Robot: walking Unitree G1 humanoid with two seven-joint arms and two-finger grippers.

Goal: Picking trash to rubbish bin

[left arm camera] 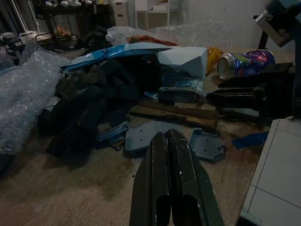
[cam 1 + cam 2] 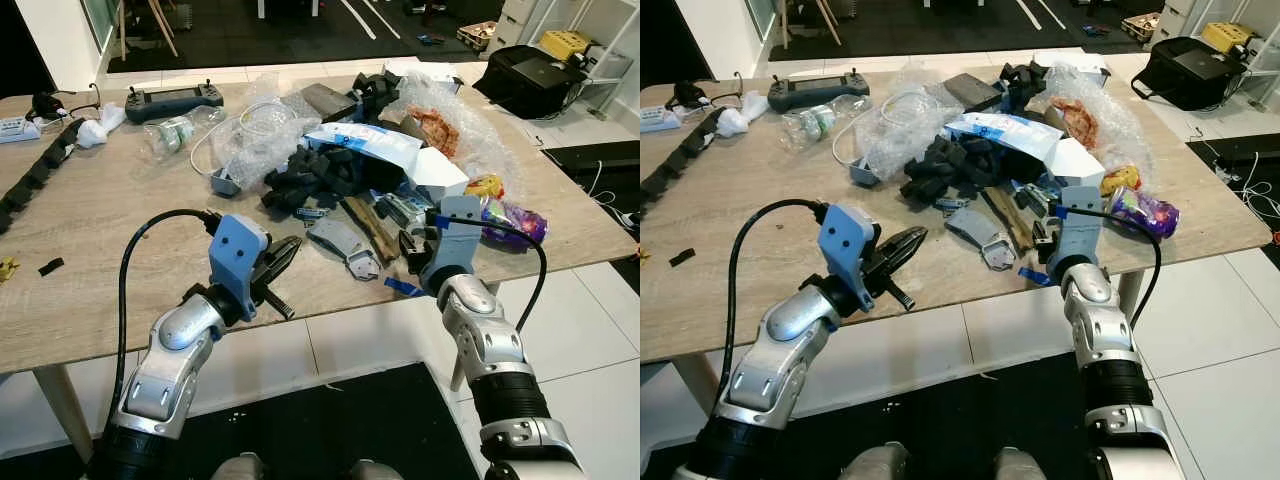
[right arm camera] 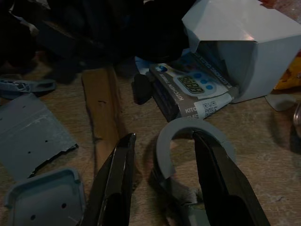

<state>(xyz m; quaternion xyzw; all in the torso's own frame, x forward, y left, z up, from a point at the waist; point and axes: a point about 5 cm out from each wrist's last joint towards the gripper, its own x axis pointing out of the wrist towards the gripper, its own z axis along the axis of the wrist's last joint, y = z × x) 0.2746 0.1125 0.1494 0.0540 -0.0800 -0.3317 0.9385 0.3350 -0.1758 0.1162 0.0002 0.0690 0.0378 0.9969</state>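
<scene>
— Grey ring piece [image 3: 188,141] lies on the wooden table [image 2: 100,220] at the trash pile's near edge, between your right gripper [image 3: 164,183] fingers, spread wide.

— Lower, straddle its rim, then close. Left gripper [image 1: 171,188] hovers pressed together, holding nothing.

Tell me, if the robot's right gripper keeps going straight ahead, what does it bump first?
Probably the grey curved ring piece lying between the open fingers of the right gripper. Just past it sits the kitchen timer box, though depth is hard to judge.
</scene>
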